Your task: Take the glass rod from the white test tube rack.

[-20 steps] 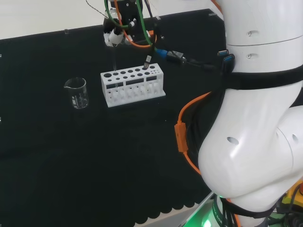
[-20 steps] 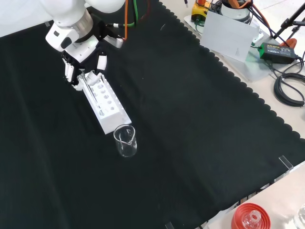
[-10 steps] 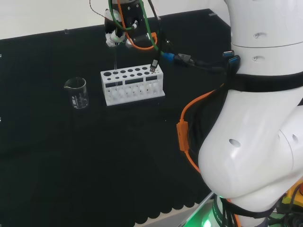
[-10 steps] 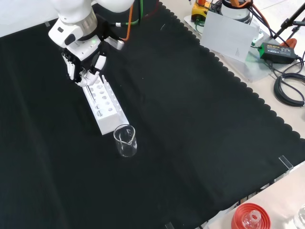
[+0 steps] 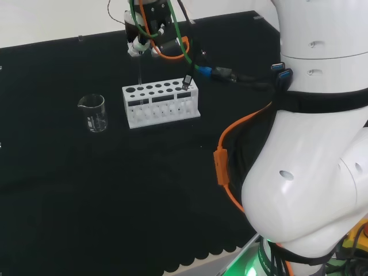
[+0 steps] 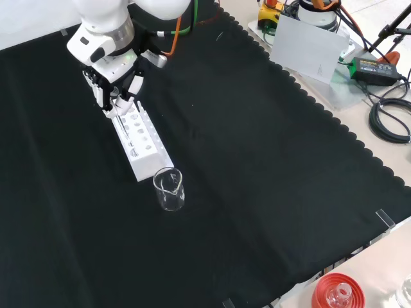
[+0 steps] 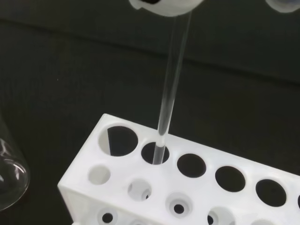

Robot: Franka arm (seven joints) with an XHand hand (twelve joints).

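While the hand [image 6: 114, 90] pinches its top, the glass rod [image 7: 171, 89] hangs straight down below the fingers [image 7: 164, 5]. Its lower end sits in a hole near one end of the white test tube rack [image 5: 161, 103], with a beaker [image 5: 94, 113] just beside the rack.

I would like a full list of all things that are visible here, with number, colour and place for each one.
Test tube rack: one, white, on the black cloth, below the hand.
Glass rod: one, clear, upright, lower end in a hole near the rack's end.
Beaker: one, clear, left of the rack in the head view.
Ribbed ring: one, red, bottom right edge of the front view.
Arm: one, white.
Hand: one, black and white, pinching the rod's top.
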